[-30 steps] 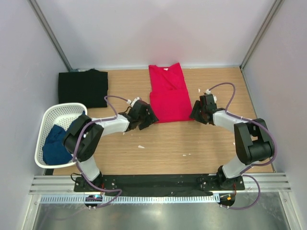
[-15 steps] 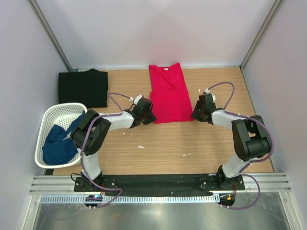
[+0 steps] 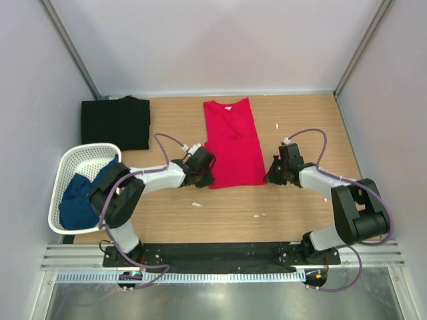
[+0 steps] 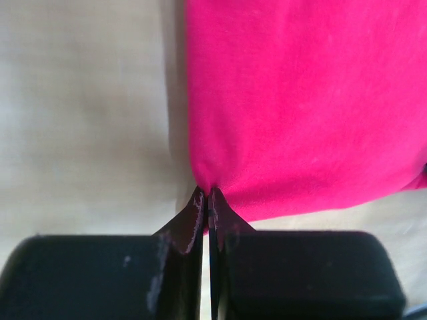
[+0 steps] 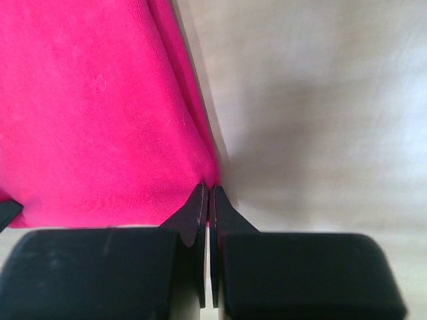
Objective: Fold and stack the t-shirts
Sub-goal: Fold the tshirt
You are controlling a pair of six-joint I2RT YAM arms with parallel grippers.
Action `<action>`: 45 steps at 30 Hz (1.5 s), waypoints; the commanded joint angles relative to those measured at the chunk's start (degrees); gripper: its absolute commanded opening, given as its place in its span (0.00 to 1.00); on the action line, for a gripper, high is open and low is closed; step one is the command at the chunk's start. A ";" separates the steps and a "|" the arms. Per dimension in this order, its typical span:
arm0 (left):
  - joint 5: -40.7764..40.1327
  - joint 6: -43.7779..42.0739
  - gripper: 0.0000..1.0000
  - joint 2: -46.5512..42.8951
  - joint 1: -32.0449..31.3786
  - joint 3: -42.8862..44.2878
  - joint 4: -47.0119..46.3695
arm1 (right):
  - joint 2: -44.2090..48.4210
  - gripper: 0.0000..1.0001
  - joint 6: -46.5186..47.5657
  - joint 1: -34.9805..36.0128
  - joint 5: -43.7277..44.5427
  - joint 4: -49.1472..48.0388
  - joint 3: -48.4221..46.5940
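The red t-shirt (image 3: 232,143) lies flat as a long folded strip at the table's middle, its neck toward the back wall. My left gripper (image 3: 209,175) is shut on its near left corner (image 4: 208,183). My right gripper (image 3: 269,173) is shut on its near right corner (image 5: 208,179). A black t-shirt (image 3: 115,122) lies folded at the back left. The dark blue t-shirt (image 3: 80,199) is bunched inside the white mesh basket (image 3: 68,163) on the left.
The basket stands at the table's left edge beside the left arm. Small white scraps (image 3: 197,204) dot the wood in front of the red shirt. Grey walls enclose the table on three sides.
Both grippers closed onto the red t-shirt's near corners and drew them toward the arms. The shirt slid nearer and lies longer than before.
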State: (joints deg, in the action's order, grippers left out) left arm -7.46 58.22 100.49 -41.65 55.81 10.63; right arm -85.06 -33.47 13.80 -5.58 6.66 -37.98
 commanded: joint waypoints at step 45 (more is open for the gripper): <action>-5.29 4.46 0.00 -30.27 -1.34 4.22 29.80 | 22.93 0.01 -5.55 9.40 11.20 31.58 -23.53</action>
State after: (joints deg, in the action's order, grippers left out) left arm -13.45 66.89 68.99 -45.76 58.08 41.45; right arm -59.72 -42.06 23.53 -1.58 41.98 -56.60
